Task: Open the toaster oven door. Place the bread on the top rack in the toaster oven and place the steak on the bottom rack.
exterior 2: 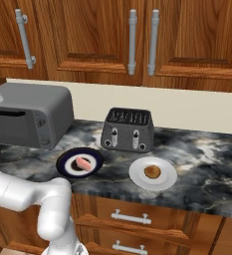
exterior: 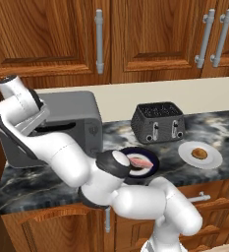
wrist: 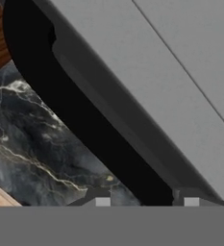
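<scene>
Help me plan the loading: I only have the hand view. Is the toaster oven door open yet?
Observer: No. The right base view shows the flat dark-grey toaster oven door upright against the oven's front.
Operator: Where is the steak?
Observer: The pink raw steak lies on a round dark blue plate on the counter beside the oven.
Operator: And the bread?
Observer: The round golden-brown bread sits on a round white plate in front of the black four-slot toaster.
</scene>
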